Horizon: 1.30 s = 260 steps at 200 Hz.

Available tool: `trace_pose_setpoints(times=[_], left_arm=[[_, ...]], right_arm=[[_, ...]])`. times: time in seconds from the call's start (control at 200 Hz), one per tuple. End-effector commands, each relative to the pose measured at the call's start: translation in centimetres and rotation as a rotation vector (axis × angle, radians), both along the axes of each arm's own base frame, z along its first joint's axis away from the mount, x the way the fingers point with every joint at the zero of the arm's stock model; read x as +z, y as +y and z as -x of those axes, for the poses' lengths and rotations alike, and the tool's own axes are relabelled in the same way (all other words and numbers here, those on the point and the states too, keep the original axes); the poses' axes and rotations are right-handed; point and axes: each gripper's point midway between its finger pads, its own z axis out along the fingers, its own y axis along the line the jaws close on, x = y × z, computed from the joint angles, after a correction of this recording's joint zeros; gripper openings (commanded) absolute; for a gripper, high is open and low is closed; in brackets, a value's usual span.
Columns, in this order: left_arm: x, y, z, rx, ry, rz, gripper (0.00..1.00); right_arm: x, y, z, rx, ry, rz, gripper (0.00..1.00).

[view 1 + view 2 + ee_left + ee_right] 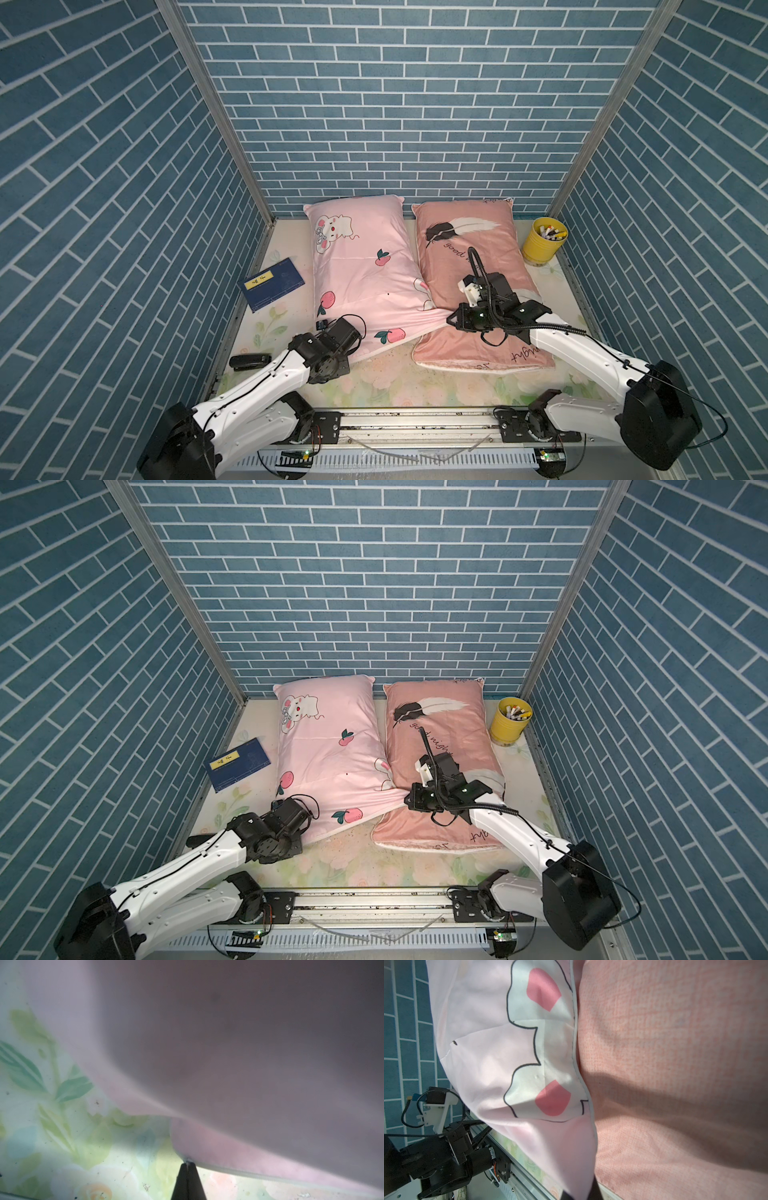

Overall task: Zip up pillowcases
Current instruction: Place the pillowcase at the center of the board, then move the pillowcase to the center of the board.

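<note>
You have the light pink pillowcase (357,266) stretched taut between both arms. The right gripper (579,1195) pinches one near corner, drawn over the salmon pillowcase (498,257) lying directly beneath it. The left gripper (188,1164) is clamped on a small tab (188,1160) at the opposite near corner, seemingly the zipper pull. I judge zipping nearly done, with the salmon one left to do. Blur along the zipper line (270,1176), running away from the left gripper, hides whether it is joined.

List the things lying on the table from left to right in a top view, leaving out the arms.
black stapler → blue booklet → light pink pillowcase → salmon pillowcase → yellow cup
</note>
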Motion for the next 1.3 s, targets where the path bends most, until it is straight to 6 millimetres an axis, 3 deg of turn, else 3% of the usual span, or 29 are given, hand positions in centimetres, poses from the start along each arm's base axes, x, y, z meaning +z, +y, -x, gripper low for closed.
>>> trace_pose_setpoints(times=[0.0, 0.035, 0.08, 0.15, 0.23, 0.345, 0.4, 0.45, 0.54, 0.615, 0.77, 0.915, 1.035, 1.14, 1.295], left_arm=[[1.0, 2.2, -0.1, 0.050, -0.046, -0.080, 0.00], [1.3, 2.3, -0.2, 0.055, -0.062, -0.083, 0.06], [1.7, 2.4, -0.4, 0.055, -0.078, -0.085, 0.20], [2.3, 2.4, -0.7, 0.044, -0.093, -0.087, 0.52], [3.0, 2.2, -1.1, 0.027, -0.102, -0.093, 0.79], [5.0, 2.0, -2.1, -0.003, -0.131, -0.116, 0.98], [6.5, 2.1, -2.7, -0.024, -0.158, -0.140, 1.00], [8.2, 2.1, -3.5, -0.050, -0.186, -0.163, 1.00], [11.2, 1.9, -4.7, -0.094, -0.217, -0.205, 1.00], [13.5, 0.4, -6.4, -0.135, -0.252, -0.189, 1.00], [17.2, -6.4, -11.2, -0.239, -0.383, -0.013, 0.99], [19.0, -14.4, -14.5, -0.392, -0.449, 0.082, 0.99], [19.4, -21.3, -15.5, -0.509, -0.482, 0.196, 0.95], [18.8, -26.3, -14.7, -0.578, -0.476, 0.332, 0.88], [14.2, -29.7, -13.6, -0.627, -0.393, 0.361, 0.86]], right_arm=[[0.0, -0.6, -0.4, 0.007, -0.032, 0.013, 0.00], [0.0, -0.4, -0.3, 0.014, -0.030, 0.010, 0.00], [0.0, -0.3, -0.2, 0.023, -0.029, 0.006, 0.00], [0.0, -0.1, -0.1, 0.039, -0.026, -0.002, 0.00], [0.0, 0.0, 0.0, 0.050, -0.026, -0.002, 0.36], [0.2, -0.2, 0.1, 0.061, -0.036, 0.013, 0.81], [0.3, -0.5, 0.1, 0.063, -0.046, 0.030, 0.94], [0.4, -0.9, 0.1, 0.057, -0.059, 0.050, 0.98], [0.7, -1.7, 0.2, 0.055, -0.082, 0.086, 0.99], [1.3, -2.5, 0.0, 0.043, -0.113, 0.124, 0.99], [2.4, -4.9, -1.0, -0.006, -0.168, 0.265, 0.99], [3.3, -7.7, -2.2, -0.093, -0.187, 0.405, 0.99], [4.2, -10.7, -3.1, -0.189, -0.174, 0.480, 0.98], [5.0, -13.3, -3.9, -0.268, -0.166, 0.538, 0.96], [4.7, -16.8, -5.5, -0.381, -0.126, 0.580, 0.95]])
